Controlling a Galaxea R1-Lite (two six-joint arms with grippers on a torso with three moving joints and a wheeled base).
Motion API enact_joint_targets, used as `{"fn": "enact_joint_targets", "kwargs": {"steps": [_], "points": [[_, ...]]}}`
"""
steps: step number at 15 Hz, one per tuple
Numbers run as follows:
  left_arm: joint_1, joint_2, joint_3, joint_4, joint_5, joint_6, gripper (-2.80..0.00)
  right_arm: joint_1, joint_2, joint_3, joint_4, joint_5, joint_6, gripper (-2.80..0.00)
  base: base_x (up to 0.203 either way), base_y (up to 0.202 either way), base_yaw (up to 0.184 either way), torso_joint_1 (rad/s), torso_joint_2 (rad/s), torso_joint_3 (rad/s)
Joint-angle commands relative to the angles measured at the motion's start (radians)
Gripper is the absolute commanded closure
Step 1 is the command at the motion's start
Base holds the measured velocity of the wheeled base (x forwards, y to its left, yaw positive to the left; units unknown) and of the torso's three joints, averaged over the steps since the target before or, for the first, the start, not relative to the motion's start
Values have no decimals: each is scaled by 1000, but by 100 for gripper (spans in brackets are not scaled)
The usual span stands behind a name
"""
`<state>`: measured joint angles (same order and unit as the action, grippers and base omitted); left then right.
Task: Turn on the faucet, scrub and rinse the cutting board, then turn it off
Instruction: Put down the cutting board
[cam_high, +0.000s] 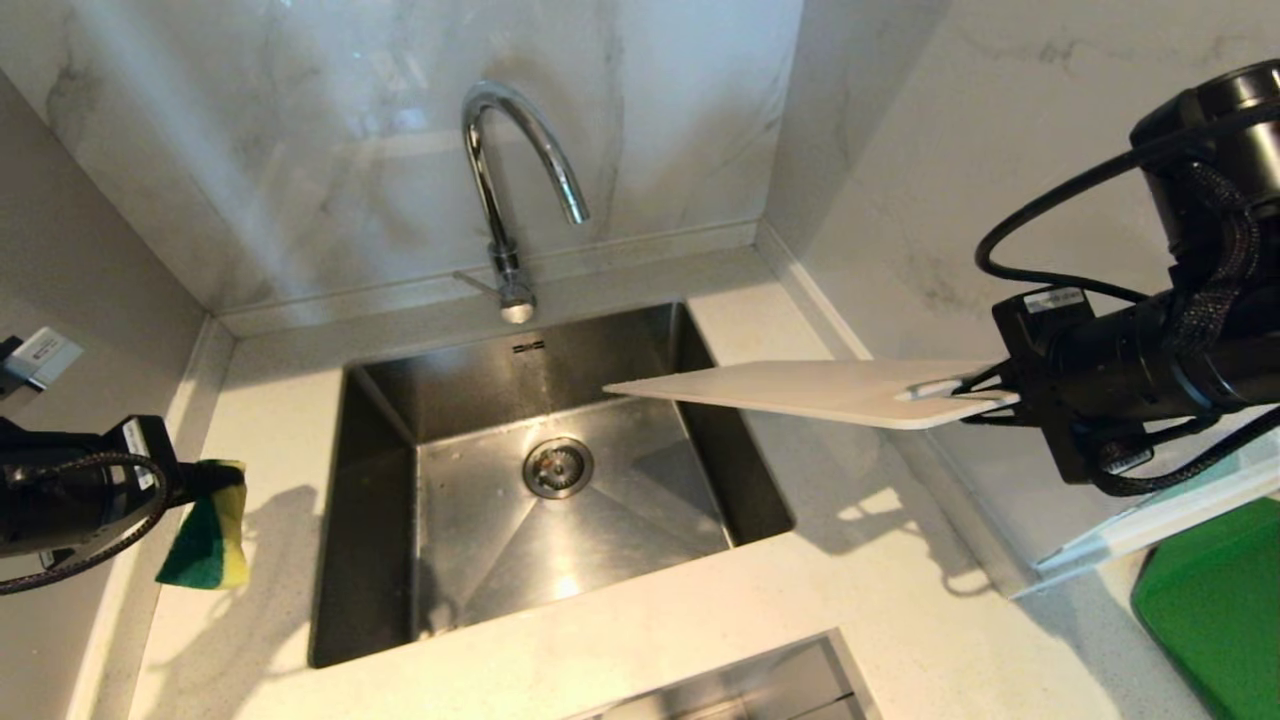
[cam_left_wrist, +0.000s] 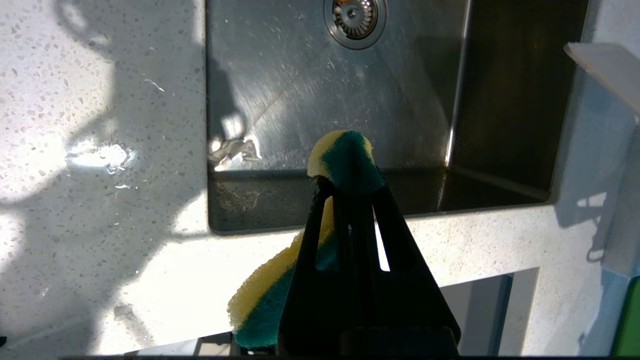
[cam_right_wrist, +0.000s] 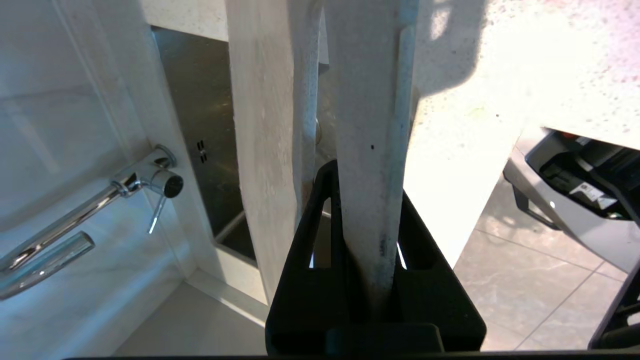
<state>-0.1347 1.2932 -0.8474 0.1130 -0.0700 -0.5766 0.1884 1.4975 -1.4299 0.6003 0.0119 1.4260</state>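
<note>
The chrome faucet (cam_high: 500, 170) rises behind the steel sink (cam_high: 385, 420), its thin lever (cam_high: 475, 278) at the base; no water shows at the spout. The pale cutting board (cam_high: 800, 390) hangs steeply down over the sink's right edge. My right gripper (cam_high: 985, 395) is shut on its handle end. In the right wrist view the board (cam_right_wrist: 372, 100) runs between the fingers of the right gripper (cam_right_wrist: 368, 182), with the faucet (cam_right_wrist: 75, 220) beyond. Over the counter left of the sink, my left gripper (cam_high: 190, 480) is shut on a yellow-green sponge (cam_high: 210, 530), also seen as sponge (cam_left_wrist: 345, 160) in gripper (cam_left_wrist: 350, 187).
A dark green mat (cam_high: 1215, 590) lies at the right front. Marble walls close in behind and on both sides of the pale counter (cam_high: 700, 600). The sink drain (cam_high: 558, 467) sits mid-basin. An opening (cam_high: 760, 690) shows at the counter's front edge.
</note>
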Motion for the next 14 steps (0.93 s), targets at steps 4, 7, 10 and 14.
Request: {"fn": "enact_joint_targets", "kwargs": {"steps": [4, 7, 10, 14], "points": [[0, 0, 7, -1, 0, -17, 0, 23, 20, -68, 27, 5, 3, 0, 0, 0, 0, 0, 0, 0], [-4, -3, 7, -1, -1, -22, 0, 50, 12, -82, 30, 2, -2, 0, 0, 0, 0, 0, 0, 0], [-16, -23, 8, 3, 1, -34, 0, 76, 19, -137, 38, 3, -14, 0, 0, 0, 0, 0, 0, 0], [-14, -34, 21, 3, 1, -34, 0, 122, 40, -196, 109, -3, -13, 0, 0, 0, 0, 0, 0, 0]]}}
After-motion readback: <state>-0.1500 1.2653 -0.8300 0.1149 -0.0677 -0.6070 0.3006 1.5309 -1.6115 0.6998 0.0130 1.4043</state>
